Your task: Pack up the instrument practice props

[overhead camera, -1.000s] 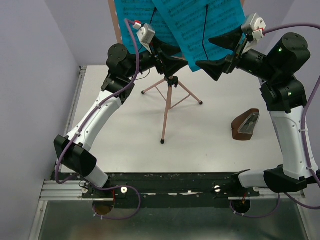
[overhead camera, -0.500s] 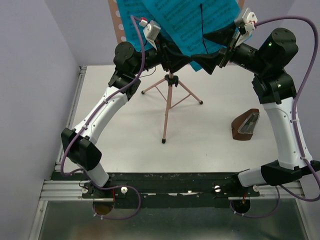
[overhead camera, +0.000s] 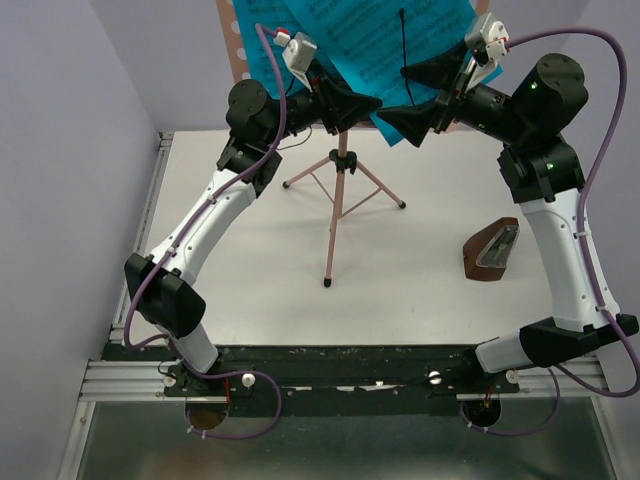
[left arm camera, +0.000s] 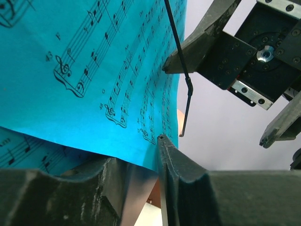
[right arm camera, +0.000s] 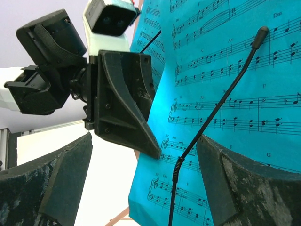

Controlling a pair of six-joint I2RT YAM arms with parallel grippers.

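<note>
Left pincer point(left arm camera: 140, 162) is narrowly parted and straddles the lower edge of the blue music sheets point(overhead camera: 350, 35) near a bottom corner; a gap shows, so it is not clamped. Right pincer point(right arm camera: 143, 139) gapes wide and empty, facing the printed side. Sheets stand upright on the pink music stand point(overhead camera: 337, 205), high over the worktop point(overhead camera: 240, 260), lower edge running arm to arm. Left arm is nearer. Black holder wire point(right arm camera: 221, 94) crosses the page front, a likely snag. Judged free room: upward and toward the bases. Metronome point(overhead camera: 492, 250) lies well apart, at right.
</note>
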